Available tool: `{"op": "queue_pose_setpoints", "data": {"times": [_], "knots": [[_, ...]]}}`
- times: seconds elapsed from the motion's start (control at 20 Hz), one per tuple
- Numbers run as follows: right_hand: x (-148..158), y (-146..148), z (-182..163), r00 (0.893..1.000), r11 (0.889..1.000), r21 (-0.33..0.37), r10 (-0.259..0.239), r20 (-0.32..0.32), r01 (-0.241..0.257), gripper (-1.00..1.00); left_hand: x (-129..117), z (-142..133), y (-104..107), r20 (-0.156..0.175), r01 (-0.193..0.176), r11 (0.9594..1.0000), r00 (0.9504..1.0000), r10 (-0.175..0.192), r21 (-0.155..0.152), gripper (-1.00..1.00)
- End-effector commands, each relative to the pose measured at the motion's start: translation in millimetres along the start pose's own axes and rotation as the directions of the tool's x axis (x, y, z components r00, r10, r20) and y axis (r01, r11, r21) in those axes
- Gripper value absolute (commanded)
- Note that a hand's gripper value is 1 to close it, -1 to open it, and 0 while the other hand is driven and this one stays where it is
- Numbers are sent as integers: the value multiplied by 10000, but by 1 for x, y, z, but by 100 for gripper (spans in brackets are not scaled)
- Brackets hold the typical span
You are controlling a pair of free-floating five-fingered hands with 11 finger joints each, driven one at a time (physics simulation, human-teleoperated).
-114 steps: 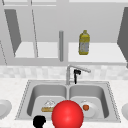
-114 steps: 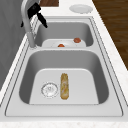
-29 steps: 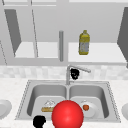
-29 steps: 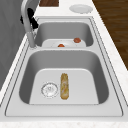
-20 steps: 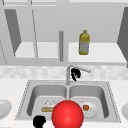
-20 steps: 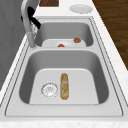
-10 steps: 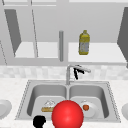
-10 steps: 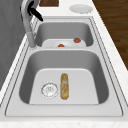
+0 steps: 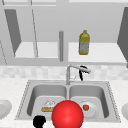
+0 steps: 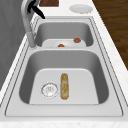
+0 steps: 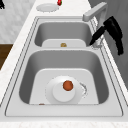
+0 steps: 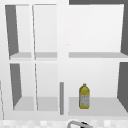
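1. The faucet (image 9: 75, 71) stands at the back rim of the sink (image 9: 25, 92), on the divider between the two basins. Its pipe rises upright, then bends into a spout whose long axis runs nearly level.
2. In the front view the spout points right and a little toward the front, ending above the back edge of the right basin.
3. The right hand (image 9: 82, 72) is just behind and below the spout tip. In the right side view the right hand (image 11: 110, 32) sits beside the faucet (image 11: 96, 12), with straight fingers reaching down toward the faucet base. The hand looks relaxed and grips nothing; whether it touches the spout I cannot tell.
4. The left hand (image 9: 39, 121) hangs at the front rim of the sink, left of the faucet line. Whether its fingers are curled cannot be told.
5. A red ball (image 9: 67, 115) sits low in the front view, in front of the faucet.
6. Left of the faucet, a bread roll (image 10: 64, 85) lies in the left basin beside the drain (image 10: 49, 89).
7. Right of the faucet, a plate (image 11: 63, 90) with a small orange-red piece (image 11: 67, 85) rests in the right basin.
8. A yellow bottle (image 9: 84, 43) stands upright on the shelf above the faucet.
9. Compared with half a second ago, the spout has stayed in place and the right hand has moved further right along it; the left hand and ball are unchanged.
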Motion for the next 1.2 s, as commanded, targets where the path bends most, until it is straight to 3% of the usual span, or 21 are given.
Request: {"op": "queue_pose_setpoints", "data": {"times": [0.0, 0.3, 0.6, 0.8, 1.15], "knots": [[-20, 14, -14, 9989, 9996, 179, -203, 430, 195, -100, 0, 0, 0, 0, 0, 10000, 10000, 0, 0, 0], [-54, 36, -28, 9967, 9994, 229, -284, 756, 267, -100, 0, 0, 0, 0, 0, 10000, 10000, 0, 0, 0], [-83, 71, -38, 9892, 9969, 463, -687, 1293, 632, -100, 0, 0, 0, 0, 0, 10000, 10000, 0, 0, 0], [-94, 100, -25, 9822, 9941, 446, -1044, 1560, 986, -100, 0, 0, 0, 0, 0, 10000, 10000, 0, 0, 0], [-107, 154, -2, 9855, 9961, 392, -836, 1477, 786, -100, 0, 0, 0, 0, 0, 10000, 10000, 0, 0, 0]]}}
